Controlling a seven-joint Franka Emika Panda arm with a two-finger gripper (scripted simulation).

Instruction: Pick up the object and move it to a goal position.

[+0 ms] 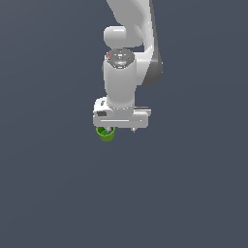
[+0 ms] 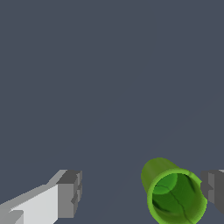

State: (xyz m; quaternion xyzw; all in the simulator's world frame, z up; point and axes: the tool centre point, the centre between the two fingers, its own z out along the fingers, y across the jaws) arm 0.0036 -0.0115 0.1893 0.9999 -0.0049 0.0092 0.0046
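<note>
Object (image 2: 176, 197): not biggest thing here. Biggest: white arm (image 1: 127, 53), coming down from 12 o'clock. Next: gripper (image 2: 142, 194), fingers (image 2: 69, 194) wide apart, nothing pinched. Smallest: green cup, between fingers, right beside one finger, at 7 o'clock under gripper in exterior view.

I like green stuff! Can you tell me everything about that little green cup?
The green cup is small, round and bright green, with a darker hollow inside and a smooth, plastic-like look. In the wrist view it sits between the open tool's fingers, close beside one finger and far from the other. In the exterior view it peeks out under the tool's white body.
</note>
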